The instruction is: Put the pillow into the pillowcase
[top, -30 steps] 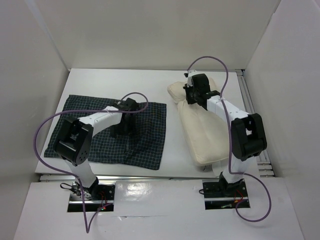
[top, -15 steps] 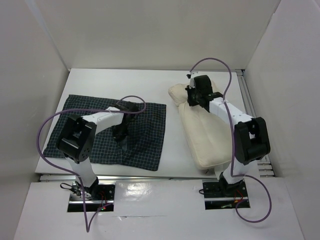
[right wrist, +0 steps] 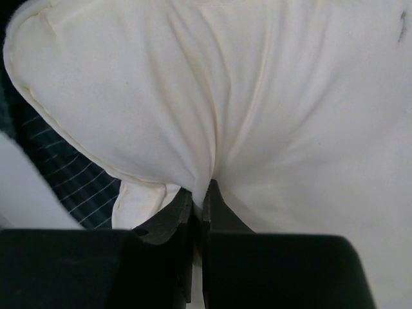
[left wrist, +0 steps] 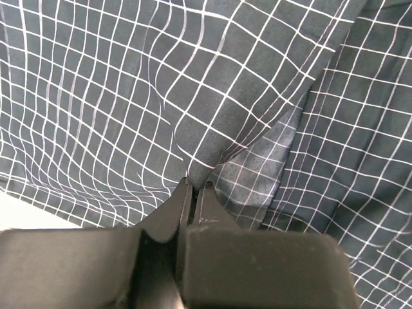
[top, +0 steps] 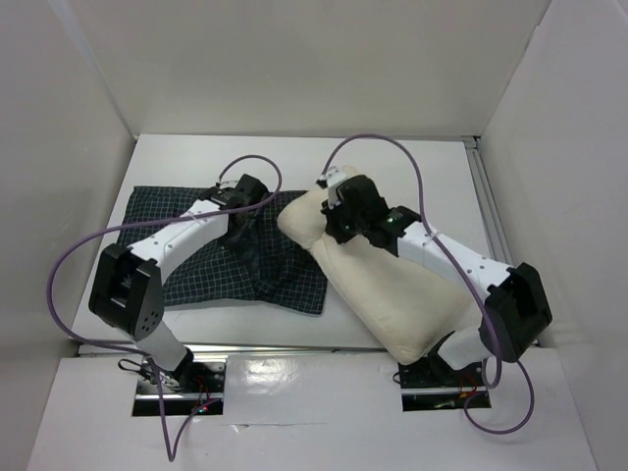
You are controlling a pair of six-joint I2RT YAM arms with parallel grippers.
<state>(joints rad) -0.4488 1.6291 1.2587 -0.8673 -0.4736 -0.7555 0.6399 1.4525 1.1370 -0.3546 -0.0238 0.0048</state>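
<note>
The cream pillow point(top: 392, 285) lies slantwise across the table's right half, its far corner lifted over the right edge of the pillowcase point(top: 196, 275). My right gripper point(top: 343, 218) is shut on a pinch of the pillow's fabric near that far end; the right wrist view shows the pillow point(right wrist: 270, 103) bunched between the closed jaws of my right gripper point(right wrist: 201, 193). The dark checked pillowcase lies on the left, rumpled at its right side. My left gripper point(top: 238, 211) is shut on a fold of the pillowcase point(left wrist: 212, 96), the cloth pulled into the jaws of my left gripper point(left wrist: 194, 188).
White walls box in the table on the left, back and right. A metal rail point(top: 488, 211) runs along the right edge. Purple cables point(top: 392, 147) loop above both arms. Bare white tabletop point(top: 294, 157) shows behind the cloth and pillow.
The right arm has dragged the pillow leftward, its far end now over the pillowcase's right edge. The left gripper has shut on the pillowcase cloth and shifted toward the back, rumpling it.
</note>
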